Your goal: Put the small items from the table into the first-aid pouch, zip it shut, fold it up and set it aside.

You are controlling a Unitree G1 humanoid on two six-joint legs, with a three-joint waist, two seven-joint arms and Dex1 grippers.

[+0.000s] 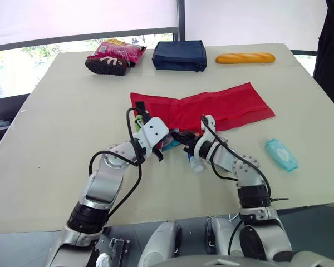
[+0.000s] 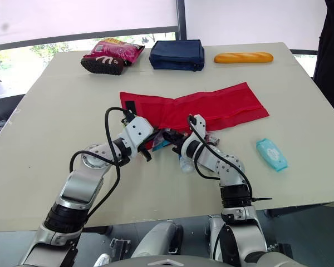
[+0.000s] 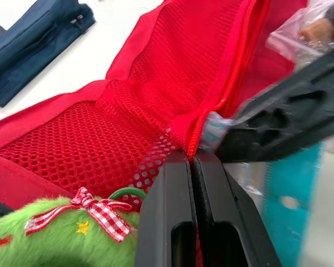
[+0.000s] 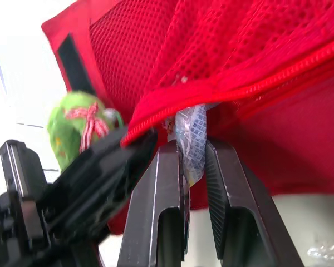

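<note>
The left gripper (image 3: 192, 160) has its two black fingers (image 3: 166, 211) pressed together, pinching the zip-lined edge of the red mesh fabric first-aid pouch (image 1: 211, 111) and lifting that edge a little off the white table (image 1: 55, 122). The right gripper (image 4: 192, 149) meets it tip to tip. Its fingers (image 4: 156, 211) are only narrowly apart and clamp a small silvery blue-printed packet (image 4: 191, 129), whose upper end sits right at the raised zip edge, at the mouth of the pouch.

The pouch lies unfolded and flat in a long strip across the middle of the table, with its mesh pockets facing up and its zip open where the grippers work. A green plush toy with a red-and-white checked bow (image 3: 55, 222) lies against the pouch's end nearest the left gripper. A small clear plastic bottle (image 1: 196, 163) rests on the table just under the right gripper, and a teal wipes pack (image 1: 281, 154) lies well apart to the right.

Along the far edge of the table are a pink snack bag (image 1: 121, 51), a navy blue zipped fabric bag (image 1: 179, 54) and a golden bread loaf (image 1: 245, 58).
</note>
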